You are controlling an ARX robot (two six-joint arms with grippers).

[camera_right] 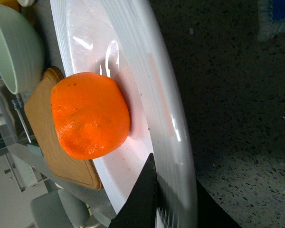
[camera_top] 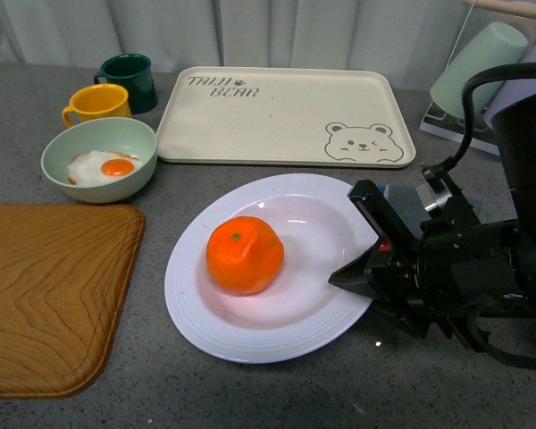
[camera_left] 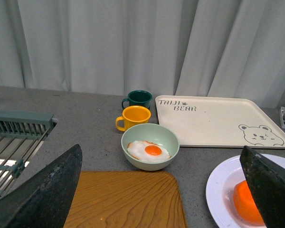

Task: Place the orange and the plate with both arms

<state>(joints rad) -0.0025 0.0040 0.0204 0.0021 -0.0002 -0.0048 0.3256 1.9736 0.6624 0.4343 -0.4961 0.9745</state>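
Two task items sit together in the front view: the orange (camera_top: 244,255) rests in the well of the white plate (camera_top: 196,313), mid-counter (camera_top: 161,393). A cream bear tray (camera_top: 277,112) lies behind the plate and a wooden board (camera_top: 45,295) lies to its left. The right end effector (camera_top: 347,237) is at the plate's right rim, fingers closed on it. The left arm is not visible here.

In the left wrist view, the left end effector (camera_left: 160,156) hangs above the counter with its dark fingers spread wide and nothing between them. Beyond it are a pale green bowl (camera_left: 149,137) holding a fried egg, two mugs, and part of the plate (camera_left: 218,190) with the orange (camera_left: 247,204).

In the right wrist view, the ribbed rim of the plate (camera_right: 166,118) passes between the dark fingertips (camera_right: 142,199). The orange (camera_right: 90,121) sits just inside.

Judgement: the work is at the rim. Any grip should seat squarely on the ribbed edge, and the plate should stay level, because the round fruit could roll. Any retreat should go straight outward without nudging the glossy rim.
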